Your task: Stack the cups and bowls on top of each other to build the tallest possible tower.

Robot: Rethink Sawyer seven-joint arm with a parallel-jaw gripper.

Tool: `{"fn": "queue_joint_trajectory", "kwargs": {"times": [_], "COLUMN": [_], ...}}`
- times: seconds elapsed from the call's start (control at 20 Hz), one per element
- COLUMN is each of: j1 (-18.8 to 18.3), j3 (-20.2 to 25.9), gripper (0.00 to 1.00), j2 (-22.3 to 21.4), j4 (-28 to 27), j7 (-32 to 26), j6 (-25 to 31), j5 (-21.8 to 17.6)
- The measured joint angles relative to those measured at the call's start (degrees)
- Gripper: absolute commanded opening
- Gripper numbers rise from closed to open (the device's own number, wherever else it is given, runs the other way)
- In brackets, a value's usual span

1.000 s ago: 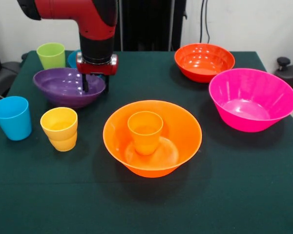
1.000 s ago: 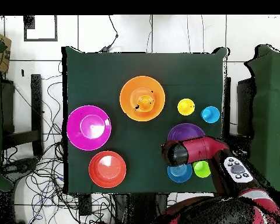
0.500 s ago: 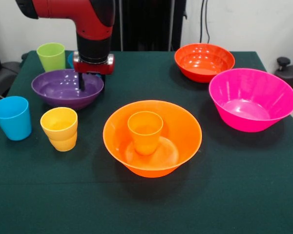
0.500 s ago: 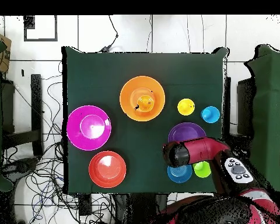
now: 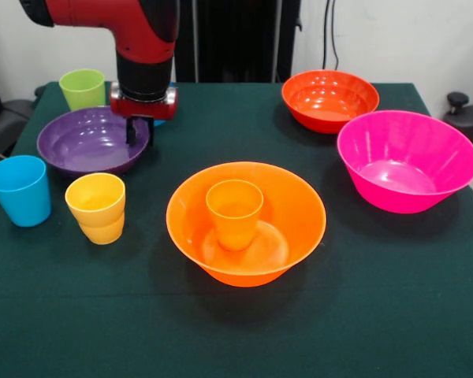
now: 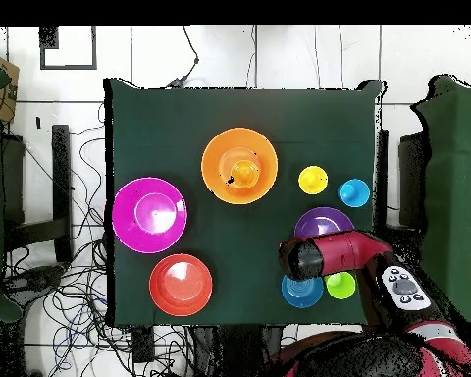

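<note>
The gripper (image 5: 139, 132) straddles the right rim of the glossy purple plastic bowl (image 5: 79, 143), one finger inside the rim, one outside, pushing it left. Left of the gripper stands the lime green plastic cup (image 5: 83, 88); nearer the camera and to its left stand the blue plastic tumbler (image 5: 20, 190) and the yellow stepped cup (image 5: 97, 207). To its right and nearer sits the wide orange bowl (image 5: 288, 209) holding the small orange cup (image 5: 235, 213). The red and black arm (image 5: 134, 31) comes in from upper left, wrist pointing straight down
</note>
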Motion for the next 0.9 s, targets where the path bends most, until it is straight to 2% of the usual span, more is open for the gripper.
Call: {"fn": "queue_joint_trajectory", "kwargs": {"times": [0.6,0.8,0.9], "j1": [0.0,0.0,0.1], "j3": [0.0,-0.1,-0.2], "gripper": [0.0,0.0,0.0], "j2": [0.4,-0.2,-1.9], "j4": [-1.2,-1.1,-0.3], "j7": [0.0,0.0,0.0], "j6": [0.0,0.2,1.0], "j5": [0.1,1.1,2.9]}}
